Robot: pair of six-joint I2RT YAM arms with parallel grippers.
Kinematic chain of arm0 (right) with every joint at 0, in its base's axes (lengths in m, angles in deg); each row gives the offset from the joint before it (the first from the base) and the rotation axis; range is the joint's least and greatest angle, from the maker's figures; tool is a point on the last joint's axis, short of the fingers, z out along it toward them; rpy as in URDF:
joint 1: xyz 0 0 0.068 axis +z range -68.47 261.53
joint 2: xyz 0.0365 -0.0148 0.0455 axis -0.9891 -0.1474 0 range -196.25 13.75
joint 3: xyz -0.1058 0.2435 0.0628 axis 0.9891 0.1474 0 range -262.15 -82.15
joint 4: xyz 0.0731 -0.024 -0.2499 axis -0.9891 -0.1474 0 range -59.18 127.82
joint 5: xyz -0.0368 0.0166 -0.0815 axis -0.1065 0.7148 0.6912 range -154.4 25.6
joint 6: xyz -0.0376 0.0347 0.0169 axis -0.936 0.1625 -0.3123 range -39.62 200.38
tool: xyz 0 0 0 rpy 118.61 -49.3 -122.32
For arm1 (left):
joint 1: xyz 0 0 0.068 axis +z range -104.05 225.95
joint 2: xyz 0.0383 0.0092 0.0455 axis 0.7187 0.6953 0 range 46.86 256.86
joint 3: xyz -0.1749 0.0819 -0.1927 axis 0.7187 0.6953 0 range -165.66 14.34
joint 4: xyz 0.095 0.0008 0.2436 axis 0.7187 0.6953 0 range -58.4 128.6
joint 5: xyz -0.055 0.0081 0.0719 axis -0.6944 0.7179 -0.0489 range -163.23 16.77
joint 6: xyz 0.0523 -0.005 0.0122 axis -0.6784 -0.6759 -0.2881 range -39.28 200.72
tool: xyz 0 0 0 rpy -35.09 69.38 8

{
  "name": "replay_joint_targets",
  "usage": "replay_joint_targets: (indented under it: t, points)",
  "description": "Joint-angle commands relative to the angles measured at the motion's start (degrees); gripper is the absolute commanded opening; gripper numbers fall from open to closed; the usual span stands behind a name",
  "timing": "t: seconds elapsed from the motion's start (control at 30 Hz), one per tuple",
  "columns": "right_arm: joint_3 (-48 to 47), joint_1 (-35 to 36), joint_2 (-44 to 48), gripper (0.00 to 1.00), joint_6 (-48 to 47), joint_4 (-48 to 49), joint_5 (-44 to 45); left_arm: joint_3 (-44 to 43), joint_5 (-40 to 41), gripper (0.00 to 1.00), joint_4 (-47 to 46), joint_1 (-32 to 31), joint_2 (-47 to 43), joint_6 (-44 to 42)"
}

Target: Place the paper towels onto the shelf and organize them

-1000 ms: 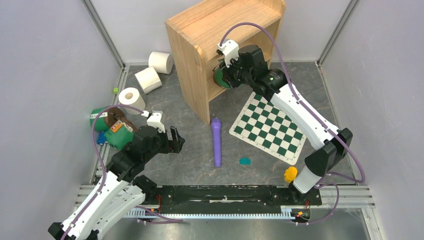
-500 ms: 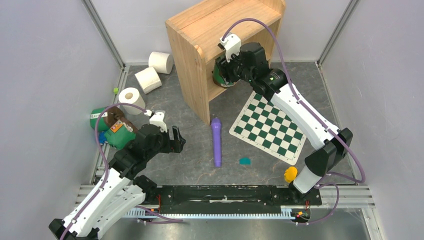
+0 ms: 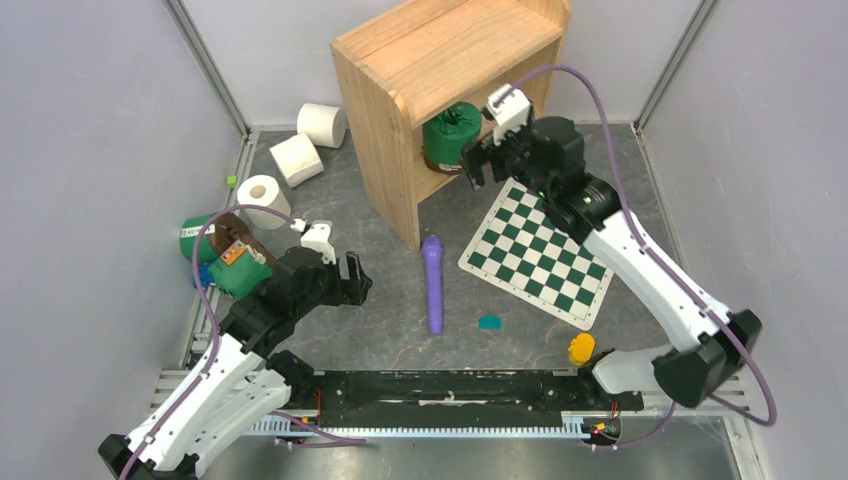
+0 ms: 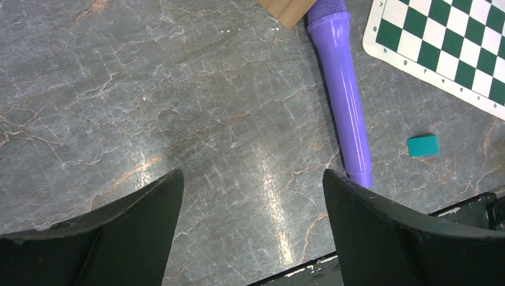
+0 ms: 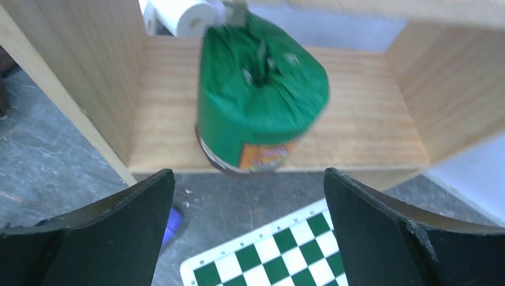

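Three white paper towels lie on the floor left of the shelf (image 3: 450, 55): one at the back (image 3: 322, 124), one in the middle (image 3: 296, 159), one nearer (image 3: 263, 197). Two white rolls show behind the shelf in the right wrist view. My right gripper (image 3: 480, 160) (image 5: 247, 226) is open and empty just outside the lower tier (image 5: 369, 137). A green canister (image 3: 450, 130) (image 5: 262, 89) stands upright on that tier. My left gripper (image 3: 348, 285) (image 4: 253, 226) hangs open over bare floor, far from the rolls.
Two more green canisters (image 3: 225, 258) lie at the left wall below the rolls. A purple cylinder (image 3: 433, 283) (image 4: 345, 95) lies in front of the shelf's corner. The checkered board (image 3: 538, 255) and a small teal block (image 3: 489, 322) are to its right. A yellow item (image 3: 581, 348) sits by the right base.
My right gripper has opened, let go of the green canister on the lower tier and drawn back to the right, out of the shelf. The left arm has barely moved.
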Motion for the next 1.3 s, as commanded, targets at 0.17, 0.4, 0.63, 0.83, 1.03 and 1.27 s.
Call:
replay_joint_targets:
  t: [0.17, 0.4, 0.63, 0.83, 1.03, 1.27]
  points:
    - [19.46, -15.68, 11.16, 0.98, 6.31, 23.12, -18.60, -0.86, -1.31, 0.92, -3.99, -0.21, 2.68, -2.78]
    - [23.98, -17.28, 7.61, 0.98, 6.74, 35.96, -32.14, -1.69, -1.72, 0.92, -4.36, -0.16, 4.61, -3.33]
    - [24.54, -16.58, 4.71, 0.98, 13.39, 44.09, -40.27, -1.60, -1.57, 0.92, -4.30, -0.16, 5.07, -3.24]
    - [25.47, -9.91, 3.26, 0.98, 9.85, 46.74, -42.19, -1.78, -1.09, 0.92, -4.61, -0.16, 6.92, -3.93]
    - [21.85, -8.79, -3.14, 0.94, 10.59, 51.14, -47.63, -2.04, -0.99, 0.92, -4.81, -0.16, 8.00, -3.90]
    - [17.31, -7.48, -9.21, 0.94, 10.55, 51.54, -50.01, -1.52, -0.15, 0.93, -4.40, -0.17, 7.25, -3.86]
